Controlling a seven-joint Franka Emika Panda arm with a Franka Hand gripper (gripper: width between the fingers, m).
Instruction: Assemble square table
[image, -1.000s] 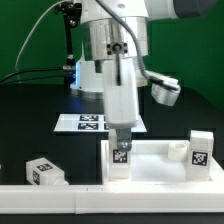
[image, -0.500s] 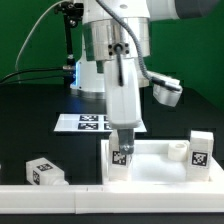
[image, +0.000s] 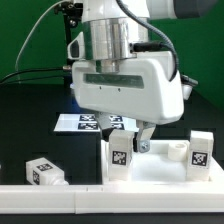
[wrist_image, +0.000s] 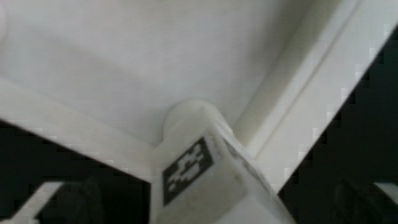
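Two tagged legs upright on the square table: first leg at the slab's corner on the exterior view's left, second leg at the corner on the right. Slab flat on the black table, just behind the long white rail. Third leg on its side, well apart on the left. Gripper just above the first leg, jaws spread wide, nothing held. Marker board farther back.

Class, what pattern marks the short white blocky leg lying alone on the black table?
Black-and-white square tags on that short white blocky leg; exterior view.
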